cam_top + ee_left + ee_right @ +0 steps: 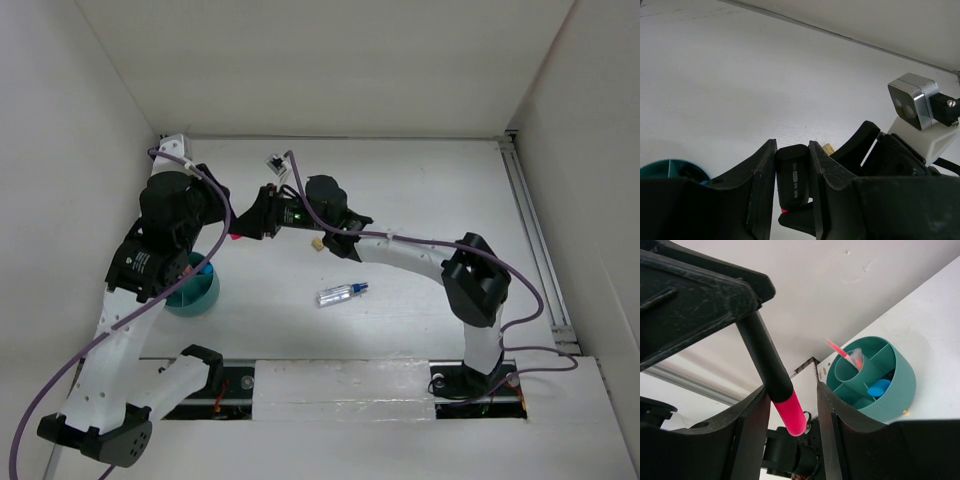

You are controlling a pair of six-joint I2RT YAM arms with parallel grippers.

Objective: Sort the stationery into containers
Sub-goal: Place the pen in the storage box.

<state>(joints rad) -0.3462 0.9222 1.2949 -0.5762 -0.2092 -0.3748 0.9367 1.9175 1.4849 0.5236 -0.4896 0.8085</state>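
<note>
Mid-air handover, upper left of centre in the overhead view: my left gripper (791,146) clamps the black marker (792,177), my right gripper (791,390) stands open around its pink end; I judge it must pinch, then carry to the teal cup (203,298) at lower left.

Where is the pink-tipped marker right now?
Top view, left of centre, just beyond the cup: the marker is clamped in the left gripper, its pink end between the open jaws of the right gripper.
</note>
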